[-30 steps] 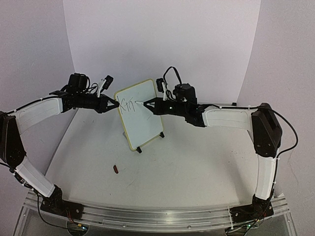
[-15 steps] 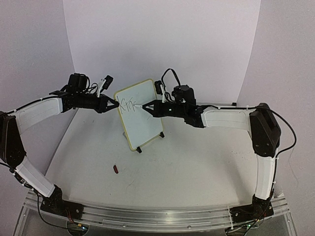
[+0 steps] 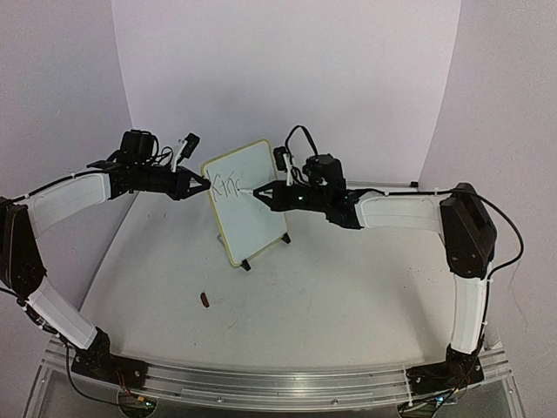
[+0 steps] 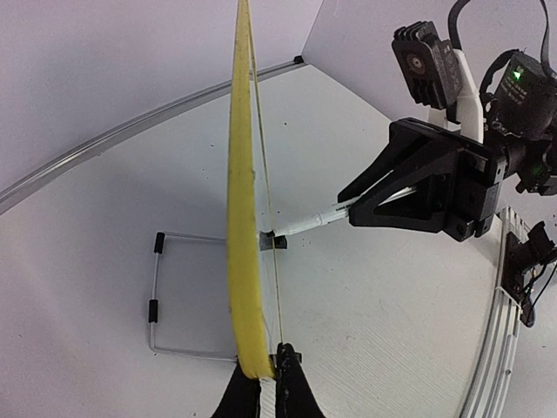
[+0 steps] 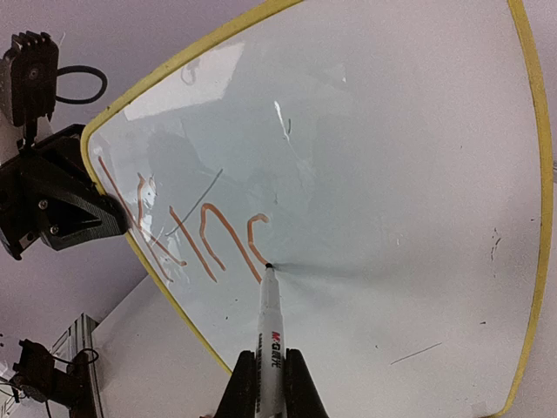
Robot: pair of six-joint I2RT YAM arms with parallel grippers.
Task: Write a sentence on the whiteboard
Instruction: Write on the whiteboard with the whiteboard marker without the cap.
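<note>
We held the whiteboard [image 3: 261, 228] upright at the centre of the top view, our left gripper [image 4: 261, 390] pinched on its yellow frame. Our right gripper [image 5: 265, 383] was clamped on the marker [image 5: 271, 335], its tip touching the board near the centre of the right wrist view. Of the sentence [image 5: 187, 235] we had only "Kin" and part of a fourth letter down, so we judged that most of it remained.

Your two arms reach inward, forearms roughly level, with the left gripper [image 3: 202, 185] and right gripper [image 3: 259, 190] both clamped shut, fingertips pointing toward each other, slightly apart.
</note>
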